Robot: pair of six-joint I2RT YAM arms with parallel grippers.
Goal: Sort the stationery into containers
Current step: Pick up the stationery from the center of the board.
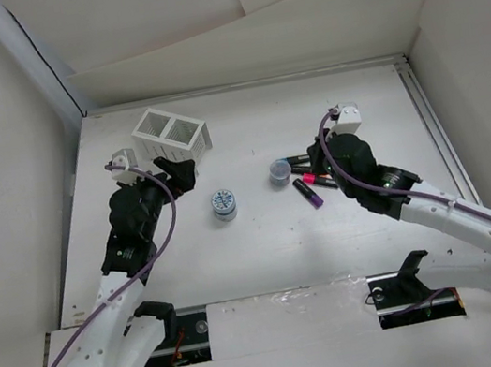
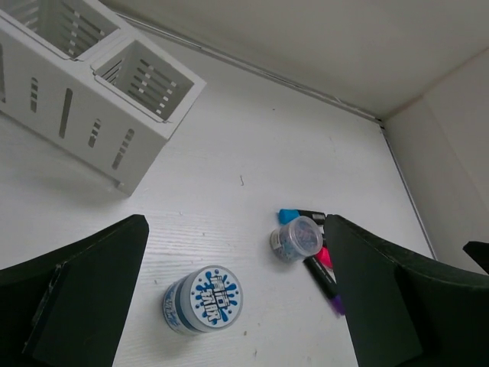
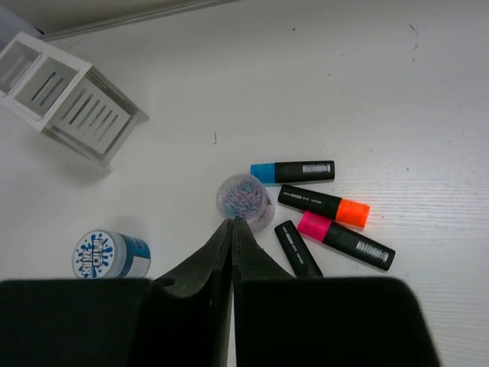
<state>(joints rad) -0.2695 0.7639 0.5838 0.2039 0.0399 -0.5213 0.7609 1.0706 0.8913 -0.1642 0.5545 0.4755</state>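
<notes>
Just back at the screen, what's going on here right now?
Nothing is held yet. The left gripper is open, facing the blue-labelled tub. The right gripper is shut, its tips by the clear tub, which sits next to four markers. The white organiser looks empty.

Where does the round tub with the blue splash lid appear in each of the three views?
Top external: the tub stands near the middle of the table, a little left of centre.
Left wrist: the tub is at the bottom, left of centre.
Right wrist: the tub is at the lower left.
Shared landmark: the white organiser, above and left of the tub in every view.
</notes>
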